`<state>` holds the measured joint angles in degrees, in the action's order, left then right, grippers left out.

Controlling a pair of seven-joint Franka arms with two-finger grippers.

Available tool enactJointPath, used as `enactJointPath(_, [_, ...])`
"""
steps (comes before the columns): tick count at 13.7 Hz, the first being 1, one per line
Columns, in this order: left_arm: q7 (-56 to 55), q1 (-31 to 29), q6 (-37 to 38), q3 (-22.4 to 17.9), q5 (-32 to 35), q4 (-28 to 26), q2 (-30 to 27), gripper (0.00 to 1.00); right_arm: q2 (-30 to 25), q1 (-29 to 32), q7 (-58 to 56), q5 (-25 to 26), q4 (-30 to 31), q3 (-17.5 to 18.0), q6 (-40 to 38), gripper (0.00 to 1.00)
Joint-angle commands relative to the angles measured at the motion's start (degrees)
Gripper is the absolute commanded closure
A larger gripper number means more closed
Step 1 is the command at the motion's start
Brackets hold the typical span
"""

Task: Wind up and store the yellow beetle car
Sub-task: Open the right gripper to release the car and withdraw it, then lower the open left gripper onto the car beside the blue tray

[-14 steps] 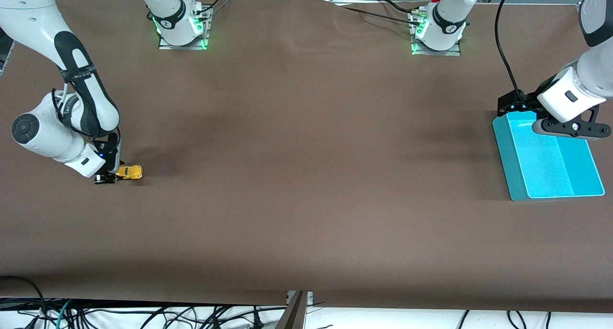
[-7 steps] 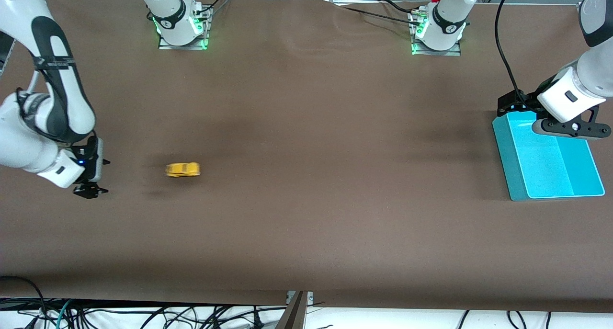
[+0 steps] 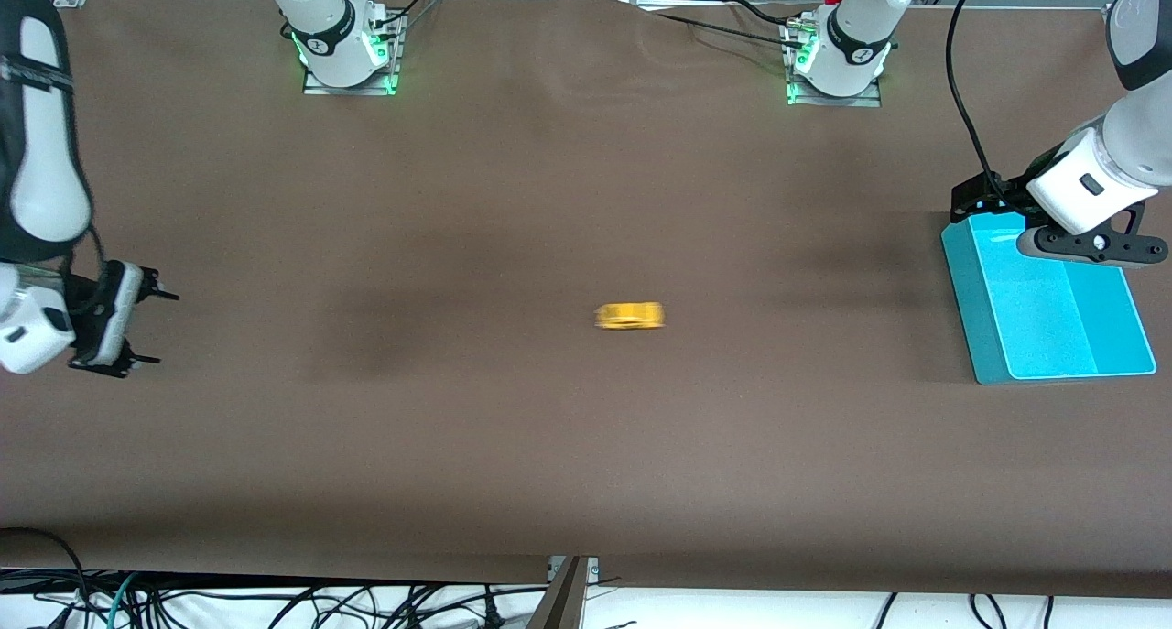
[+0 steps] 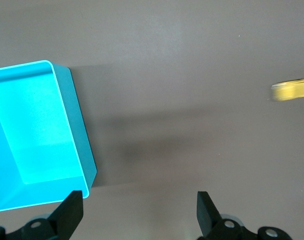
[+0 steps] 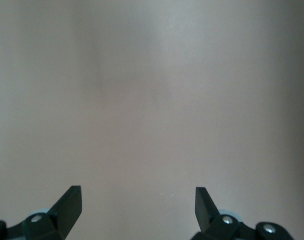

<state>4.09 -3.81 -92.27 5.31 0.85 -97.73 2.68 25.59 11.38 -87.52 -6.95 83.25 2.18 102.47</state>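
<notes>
The yellow beetle car [image 3: 630, 316] is on the brown table near its middle, blurred as it rolls. It also shows in the left wrist view [image 4: 292, 90]. My right gripper [image 3: 157, 329] is open and empty, high over the table at the right arm's end, well apart from the car; its wrist view shows the open gripper [image 5: 136, 205] over bare table. My left gripper [image 3: 1094, 244] is open and empty in its wrist view [image 4: 139, 210], held over the part of the cyan tray [image 3: 1053, 322] that lies farthest from the front camera.
The cyan tray [image 4: 36, 135] is empty and lies at the left arm's end of the table. The brown table surface [image 3: 586, 446] stretches between car and tray. Cables hang below the table's front edge.
The right gripper let go of the car and drew back toward the right arm's end. The car has rolled along the table toward the tray. The left arm has not moved.
</notes>
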Motion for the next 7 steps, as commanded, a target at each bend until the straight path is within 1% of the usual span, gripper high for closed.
enactJointPath(1, [1.53,-0.14,-0.28,-0.3,-0.94,-0.44,-0.31,0.0,0.25,-0.74,13.91,-0.52,-6.95,0.45,-8.23,0.0])
enactJointPath(5, [1.53,-0.14,-0.28,-0.21,-0.94,-0.44,-0.13,0.0,-0.54,-1.97,22.19,-0.7,-7.49,0.45,-8.69,0.0])
enactJointPath(7, [1.53,-0.14,-0.28,-0.21,-0.94,-0.53,-0.13,0.0,-2.46,-3.2,26.85,-0.52,-7.49,0.02,-8.69,0.0])
